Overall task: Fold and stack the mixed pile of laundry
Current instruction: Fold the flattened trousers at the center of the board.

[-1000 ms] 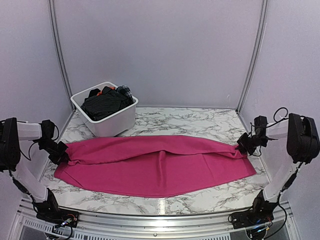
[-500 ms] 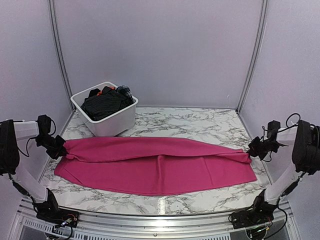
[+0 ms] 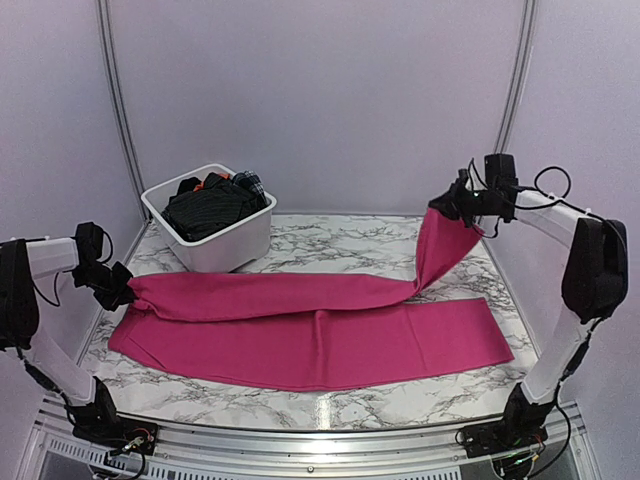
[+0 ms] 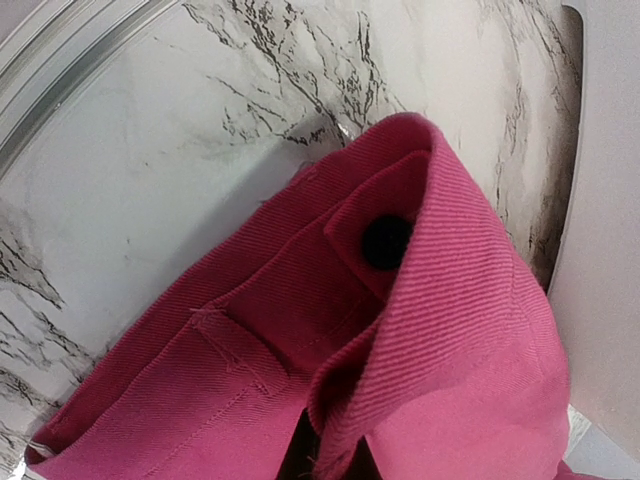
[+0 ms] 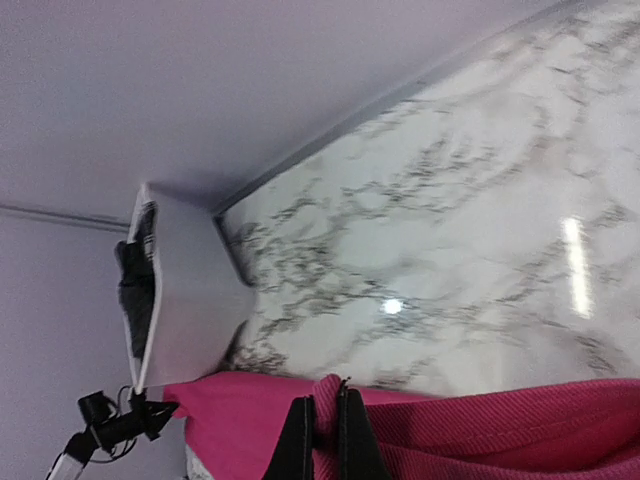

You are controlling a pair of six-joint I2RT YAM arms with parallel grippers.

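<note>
The large magenta-pink cloth (image 3: 310, 335) lies spread across the marble table, its far edge folded into a long band. My left gripper (image 3: 122, 290) is shut on the band's left end, low over the table; the left wrist view shows pink fabric (image 4: 420, 330) with a black button bunched at the jaws. My right gripper (image 3: 442, 206) is shut on the right end and holds it high at the back right, so the cloth hangs down from it. The right wrist view shows the cloth (image 5: 500, 425) pinched between its fingers (image 5: 300, 440). The black pinstriped shirt (image 3: 208, 208) and an orange bit (image 3: 204, 181) lie in the tub.
A white plastic tub (image 3: 222, 245) stands at the back left of the marble table (image 3: 340, 240), just behind the cloth's left end; it also shows in the right wrist view (image 5: 190, 300). Grey walls and metal frame posts enclose the table.
My right gripper has lifted the cloth's right end from table level up and inward, to the left. The left gripper has stayed almost still, holding its end.
</note>
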